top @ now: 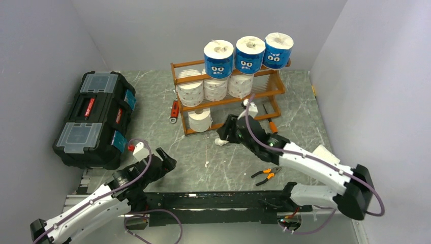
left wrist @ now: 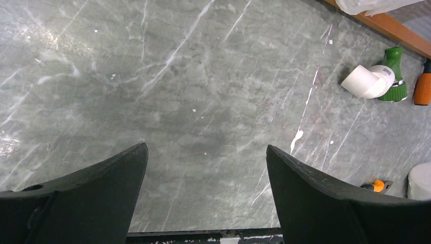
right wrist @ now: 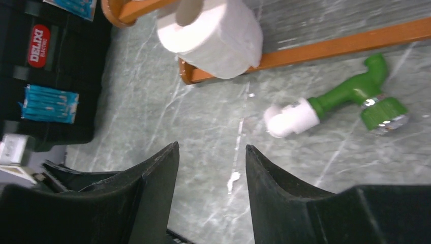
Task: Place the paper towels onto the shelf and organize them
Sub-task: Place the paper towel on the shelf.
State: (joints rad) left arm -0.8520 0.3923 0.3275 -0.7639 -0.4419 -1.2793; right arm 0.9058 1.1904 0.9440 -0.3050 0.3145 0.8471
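All but one of the paper towels are on the shelf (top: 188,63) at the upper centre of the top view: three blue-wrapped rolls (top: 249,55) stand along the top tier, three plain white rolls (top: 215,89) sit touching one another on the middle tier, and a single white roll (top: 199,120) rests at the left end of the bottom tier, with room beside it. One loose roll shows on the table (left wrist: 152,76). The right pincer (right wrist: 212,147) hovers just in front of that bottom tier, released, a narrow gap between its fingers and nothing in it; a green-and-white tool (right wrist: 335,104) lies on the table below, near the shelf's foot. The left pincer (left wrist: 206,147), at the lower left of the top view, is spread wide over bare table, empty. These rolls look light and squashy, with a surface that dents or tears rather than slips. The safest hold is likely across the fat outer body with the fingers opened wide and only a gentle squeeze — or one finger slipped into the hollow core.
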